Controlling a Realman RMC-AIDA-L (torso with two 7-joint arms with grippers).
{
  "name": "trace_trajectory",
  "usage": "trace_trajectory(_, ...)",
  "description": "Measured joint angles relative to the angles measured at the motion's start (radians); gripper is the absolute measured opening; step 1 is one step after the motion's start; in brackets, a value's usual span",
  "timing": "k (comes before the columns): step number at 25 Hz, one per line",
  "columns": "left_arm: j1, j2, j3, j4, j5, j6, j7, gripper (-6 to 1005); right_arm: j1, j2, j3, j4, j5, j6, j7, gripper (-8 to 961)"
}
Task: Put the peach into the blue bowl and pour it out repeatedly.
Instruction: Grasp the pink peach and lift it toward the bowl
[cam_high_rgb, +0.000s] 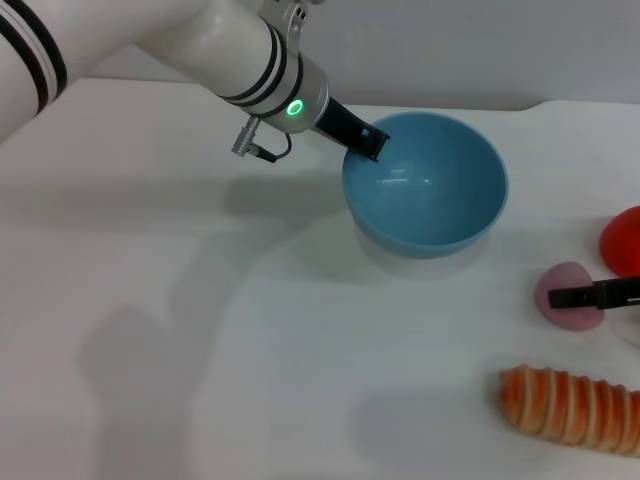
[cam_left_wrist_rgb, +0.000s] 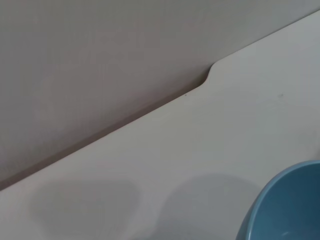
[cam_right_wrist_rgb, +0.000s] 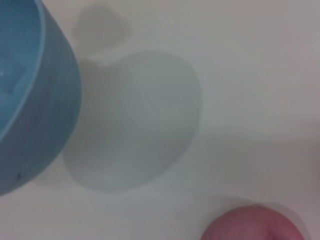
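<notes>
The blue bowl (cam_high_rgb: 425, 185) hangs tilted a little above the table at the back middle, its inside empty. My left gripper (cam_high_rgb: 368, 140) is shut on its left rim. The bowl also shows in the left wrist view (cam_left_wrist_rgb: 290, 210) and the right wrist view (cam_right_wrist_rgb: 35, 100), with its shadow on the table below it. The peach (cam_high_rgb: 562, 290) lies on the table at the right, and also shows in the right wrist view (cam_right_wrist_rgb: 255, 225). My right gripper (cam_high_rgb: 578, 297) reaches in from the right edge, with a black part lying across the peach.
A bright red round object (cam_high_rgb: 625, 240) sits at the right edge behind the peach. An orange-and-white striped roll (cam_high_rgb: 570, 405) lies at the front right. The table's back edge (cam_left_wrist_rgb: 210, 75), with a notch in it, meets the wall.
</notes>
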Motion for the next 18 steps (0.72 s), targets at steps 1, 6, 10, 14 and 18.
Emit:
trace_trajectory(1,0.000,0.000,0.000,0.000,0.000,0.000,0.000,-1,-0.001,0.000,-0.009,-0.005,-0.002,-0.001,0.000,635)
trace_trajectory(6,0.000,0.001,-0.001,0.000,0.000,-0.010,0.002,-2,-0.008,0.003,-0.022,-0.031,-0.004,-0.004,0.002,532)
trace_trajectory(10,0.000,0.001,-0.001,0.000,0.000,-0.014,0.002,-1,-0.012,0.004,-0.022,-0.060,-0.004,-0.024,0.003,364)
trace_trajectory(14,0.000,0.001,-0.001,0.000,0.000,-0.022,0.003,-1,-0.032,0.006,-0.013,-0.176,0.019,-0.104,0.012,284)
trace_trajectory(18,0.000,0.000,-0.001,0.000,0.000,-0.022,0.002,-1,-0.068,0.007,-0.024,-0.435,0.161,-0.291,0.052,251)
